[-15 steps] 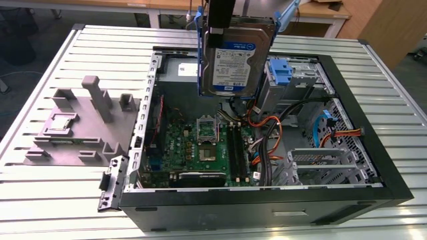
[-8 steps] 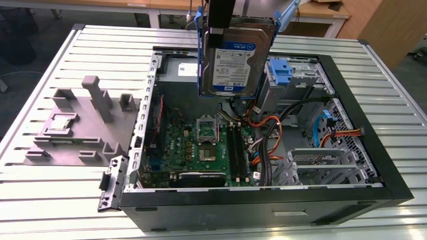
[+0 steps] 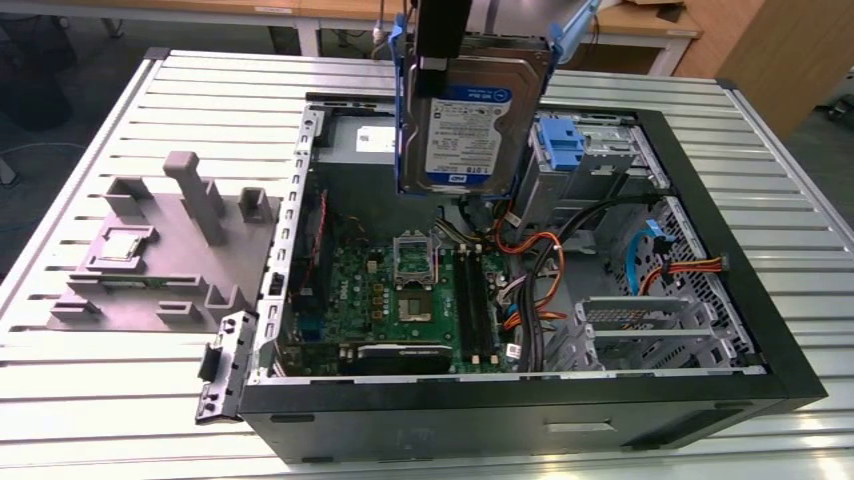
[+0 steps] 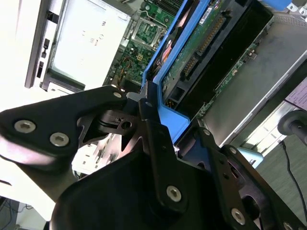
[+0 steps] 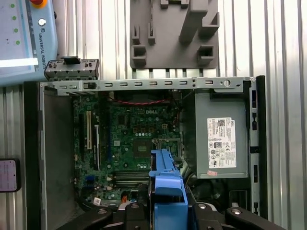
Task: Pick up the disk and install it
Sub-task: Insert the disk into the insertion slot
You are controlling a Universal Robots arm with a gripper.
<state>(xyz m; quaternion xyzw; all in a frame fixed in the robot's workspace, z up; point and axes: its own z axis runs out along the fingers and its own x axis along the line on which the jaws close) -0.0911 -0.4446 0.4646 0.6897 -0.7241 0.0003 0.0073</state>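
Exterior view: we see the gripper (image 3: 438, 60) clamped on the top edge of the disk (image 3: 470, 130), which hangs upright in the air above the open computer case (image 3: 747, 330). In the second wrist view we see its jaws shut against the disk's blue rail (image 4: 168, 119).

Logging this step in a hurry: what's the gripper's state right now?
The gripper: shut on the disk, held above the open computer case.
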